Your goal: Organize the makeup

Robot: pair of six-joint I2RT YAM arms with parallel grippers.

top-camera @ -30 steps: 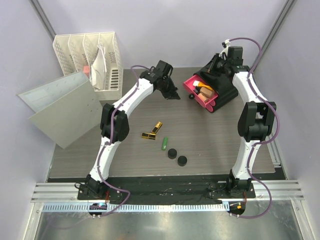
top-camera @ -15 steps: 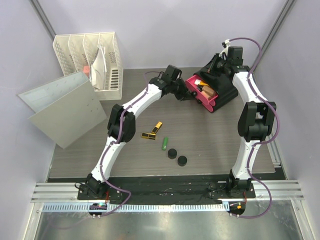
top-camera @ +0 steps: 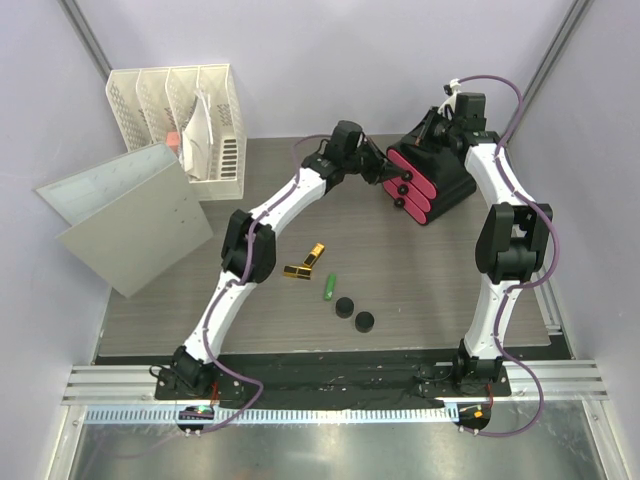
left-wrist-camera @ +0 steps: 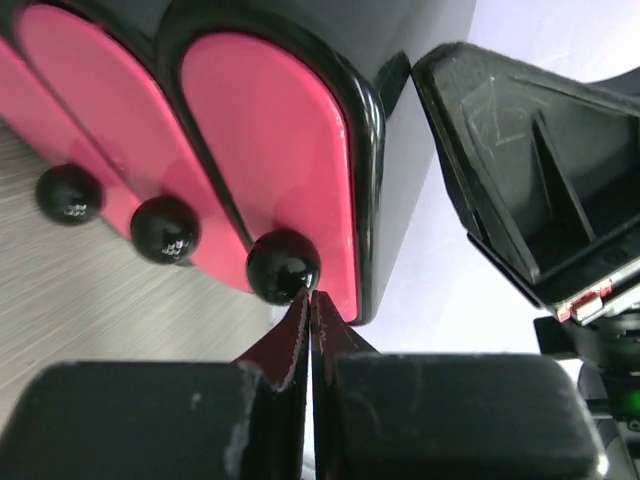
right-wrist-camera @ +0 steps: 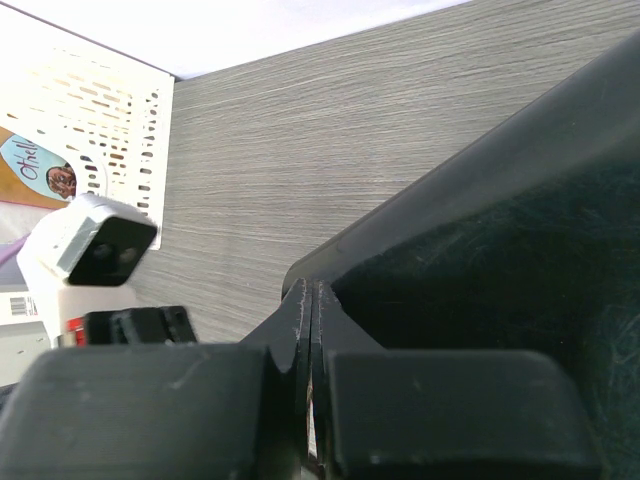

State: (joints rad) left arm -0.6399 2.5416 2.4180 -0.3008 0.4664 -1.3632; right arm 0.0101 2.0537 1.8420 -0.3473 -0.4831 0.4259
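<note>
1. While the drawers are shut, the loose makeup lies mid-table: 2 gold-black lipsticks [top-camera: 314, 254], a green stick [top-camera: 329, 288] just beside them, and 2 round black discs [top-camera: 345, 307] nearer the arm bases, all well apart from the organizer box [top-camera: 448, 186].
2. The box sits at the far right of the table [top-camera: 180, 300], its 3 pink drawers [left-wrist-camera: 270, 140] flush with the frame.
3. The left gripper [left-wrist-camera: 309, 305] is pinched closed on nothing, its tips touching the top knob [left-wrist-camera: 283, 265].
4. The right gripper [right-wrist-camera: 310, 295] is also closed and empty, pressed against the black casing.
5. Risks, as I judge them:
   - Closed tips cannot pull a round, glossy knob; they would likely slip off.
   - Pushing harder could shove or tip the box if the right brace slides.
   - A sweeping left arm could send the stick or discs rolling.
</note>
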